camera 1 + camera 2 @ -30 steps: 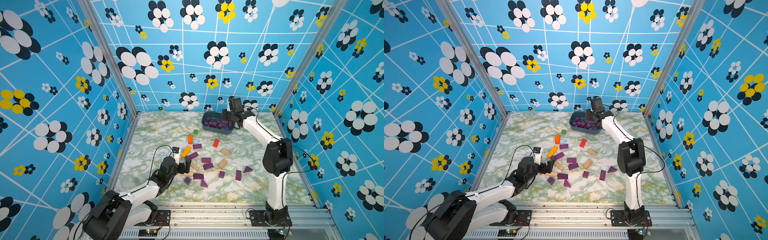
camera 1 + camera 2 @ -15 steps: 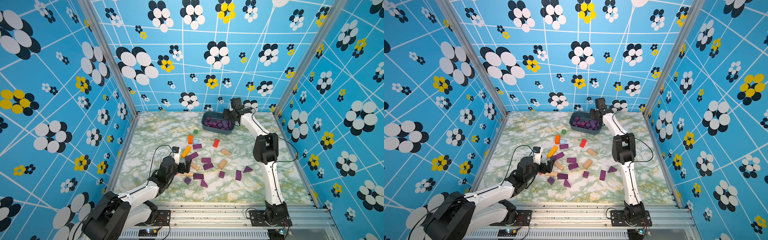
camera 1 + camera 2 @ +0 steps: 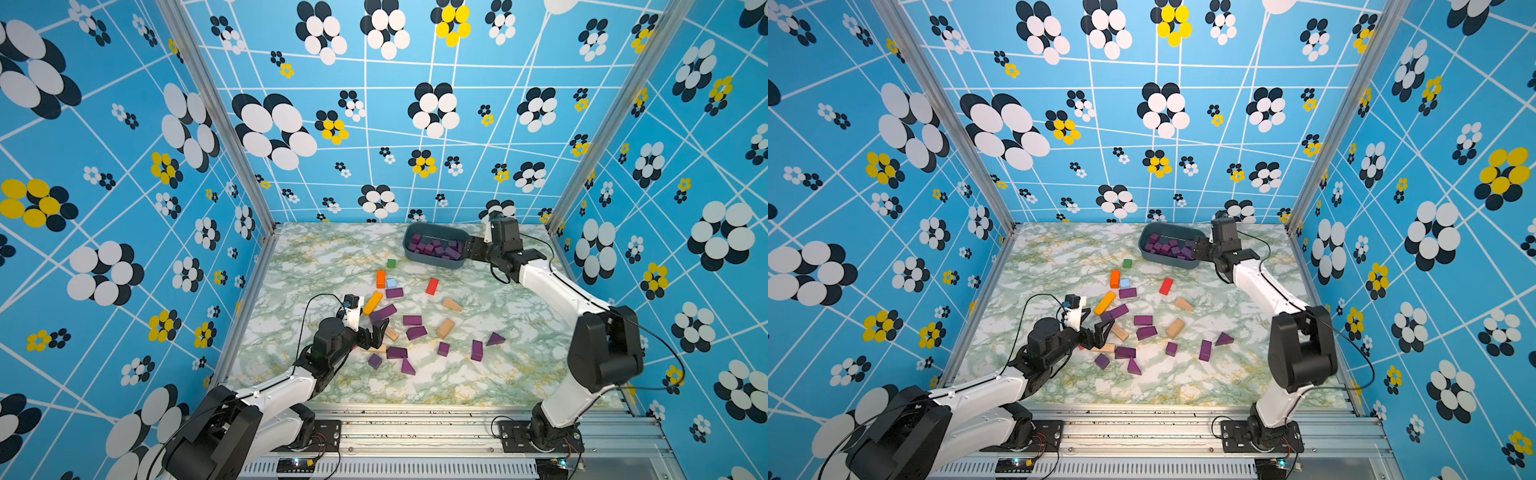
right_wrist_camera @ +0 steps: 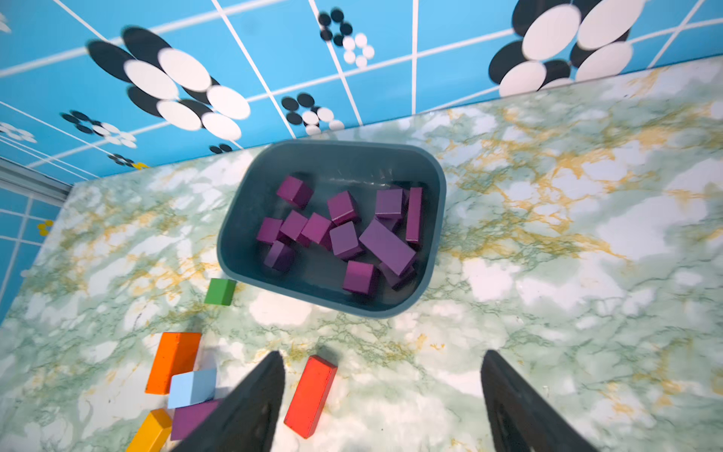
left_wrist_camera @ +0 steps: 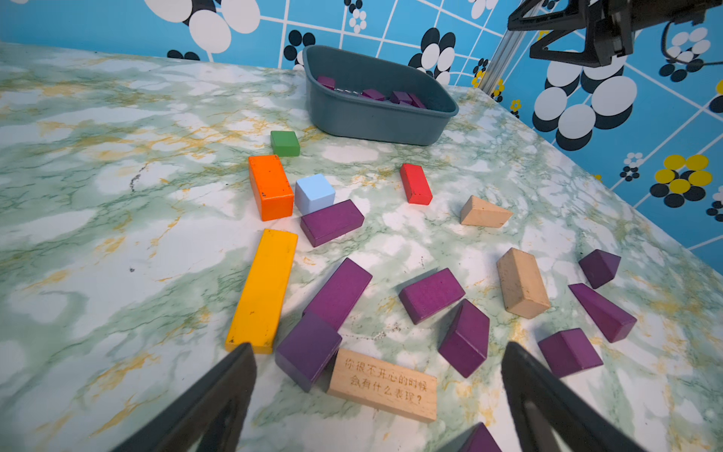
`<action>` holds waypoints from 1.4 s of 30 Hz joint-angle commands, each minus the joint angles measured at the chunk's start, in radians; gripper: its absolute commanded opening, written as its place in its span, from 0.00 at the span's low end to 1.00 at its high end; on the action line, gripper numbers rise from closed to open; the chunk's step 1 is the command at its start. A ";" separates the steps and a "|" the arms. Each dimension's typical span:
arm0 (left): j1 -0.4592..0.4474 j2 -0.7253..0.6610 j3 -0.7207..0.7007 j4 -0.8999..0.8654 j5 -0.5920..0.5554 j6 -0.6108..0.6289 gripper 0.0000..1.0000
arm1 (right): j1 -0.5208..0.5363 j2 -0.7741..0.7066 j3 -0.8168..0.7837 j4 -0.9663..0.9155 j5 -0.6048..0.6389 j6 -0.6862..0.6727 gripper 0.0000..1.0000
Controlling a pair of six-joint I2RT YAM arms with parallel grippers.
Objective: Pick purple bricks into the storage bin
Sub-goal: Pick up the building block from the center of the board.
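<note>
The storage bin point(image 4: 234, 219) sat on the green-and-white marbled tabletop point(image 4: 567, 274), close to the blue flowered wall point(image 4: 274, 70). About a dozen purple bricks point(image 4: 387, 246), cubes and bars, lay jumbled inside it. A green block point(image 4: 220, 291) sat just beside the bin's outer wall. Farther off, an orange block point(image 4: 172, 362), a light blue cube point(image 4: 192, 387), a purple bar point(image 4: 191, 418) and a yellow bar point(image 4: 150, 430) lay clustered together. The right gripper point(image 4: 382, 352) had its dark fingers point(image 4: 250, 407) spread wide, a red block point(image 4: 311, 395) on the tabletop beside one.
</note>
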 commanded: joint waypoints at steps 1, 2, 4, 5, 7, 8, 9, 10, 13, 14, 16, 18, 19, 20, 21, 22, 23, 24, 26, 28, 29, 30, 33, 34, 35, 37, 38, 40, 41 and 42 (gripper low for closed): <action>0.008 -0.026 0.029 -0.037 0.002 -0.006 0.99 | 0.003 -0.107 -0.158 0.069 0.012 -0.016 0.88; 0.008 -0.034 0.049 -0.080 -0.013 0.000 1.00 | 0.003 -0.141 -0.199 0.080 0.008 -0.021 0.90; 0.007 -0.042 0.095 -0.180 -0.033 0.017 0.99 | 0.001 -0.214 -0.283 0.094 0.000 -0.029 0.96; 0.006 -0.041 0.108 -0.205 -0.043 0.020 1.00 | 0.001 -0.246 -0.318 0.098 -0.007 -0.032 0.99; 0.006 -0.034 0.124 -0.216 -0.057 0.006 0.99 | 0.001 -0.291 -0.370 0.105 -0.031 -0.039 0.99; 0.006 -0.026 0.134 -0.220 -0.058 -0.005 0.99 | 0.001 -0.312 -0.394 0.113 -0.049 -0.044 0.99; 0.004 -0.017 0.147 -0.231 -0.056 -0.011 0.99 | 0.001 -0.326 -0.413 0.120 -0.062 -0.044 0.99; 0.003 -0.006 0.169 -0.260 -0.055 -0.018 1.00 | 0.000 -0.341 -0.433 0.127 -0.075 -0.036 0.99; -0.003 0.053 0.258 -0.371 -0.025 -0.011 1.00 | -0.002 -0.379 -0.493 0.156 -0.135 -0.017 0.99; -0.005 0.080 0.294 -0.409 -0.010 -0.005 1.00 | -0.002 -0.393 -0.523 0.180 -0.158 -0.001 0.99; -0.013 0.130 0.356 -0.479 0.006 -0.004 0.99 | -0.002 -0.418 -0.584 0.238 -0.179 0.037 0.99; -0.023 0.183 0.410 -0.528 0.007 -0.004 0.96 | -0.003 -0.437 -0.635 0.283 -0.184 0.085 0.99; -0.028 0.212 0.438 -0.558 0.006 -0.004 0.95 | -0.003 -0.440 -0.649 0.286 -0.190 0.102 0.99; -0.035 0.240 0.466 -0.583 0.005 -0.003 0.93 | -0.002 -0.440 -0.657 0.279 -0.202 0.105 0.99; -0.040 0.264 0.490 -0.605 0.001 -0.001 0.92 | -0.003 -0.437 -0.658 0.268 -0.213 0.103 0.99; -0.045 0.292 0.513 -0.625 -0.004 0.000 0.92 | -0.002 -0.436 -0.658 0.250 -0.217 0.100 0.99; -0.052 0.318 0.535 -0.645 -0.007 0.003 0.91 | -0.002 -0.433 -0.659 0.235 -0.224 0.097 0.99; -0.056 0.341 0.558 -0.665 -0.010 0.009 0.89 | -0.002 -0.433 -0.661 0.223 -0.234 0.089 0.99; -0.062 0.394 0.615 -0.727 -0.025 0.019 0.86 | -0.002 -0.441 -0.670 0.209 -0.245 0.080 0.99; -0.063 0.436 0.663 -0.781 -0.032 0.024 0.82 | -0.002 -0.451 -0.689 0.219 -0.243 0.082 0.99; -0.064 0.454 0.684 -0.798 -0.036 0.028 0.81 | -0.002 -0.457 -0.704 0.234 -0.235 0.090 0.99; -0.066 0.468 0.699 -0.808 -0.046 0.029 0.81 | -0.003 -0.462 -0.718 0.251 -0.228 0.098 0.99; -0.067 0.508 0.744 -0.840 -0.079 0.014 0.78 | -0.002 -0.466 -0.740 0.279 -0.214 0.106 0.99; -0.068 0.522 0.758 -0.850 -0.090 0.003 0.76 | -0.002 -0.464 -0.741 0.277 -0.213 0.102 0.99; -0.069 0.536 0.771 -0.855 -0.098 -0.008 0.75 | -0.003 -0.462 -0.738 0.273 -0.207 0.099 0.99; -0.069 0.559 0.800 -0.867 -0.120 -0.037 0.74 | -0.002 -0.459 -0.738 0.272 -0.201 0.097 0.99; -0.070 0.570 0.812 -0.870 -0.142 -0.063 0.73 | -0.002 -0.459 -0.738 0.268 -0.198 0.095 0.99; -0.071 0.586 0.831 -0.870 -0.172 -0.106 0.73 | -0.003 -0.459 -0.743 0.270 -0.197 0.096 0.99; -0.075 0.595 0.843 -0.873 -0.184 -0.122 0.73 | -0.002 -0.459 -0.744 0.271 -0.194 0.096 0.99; -0.076 0.603 0.854 -0.882 -0.200 -0.133 0.73 | -0.002 -0.459 -0.744 0.269 -0.192 0.096 0.99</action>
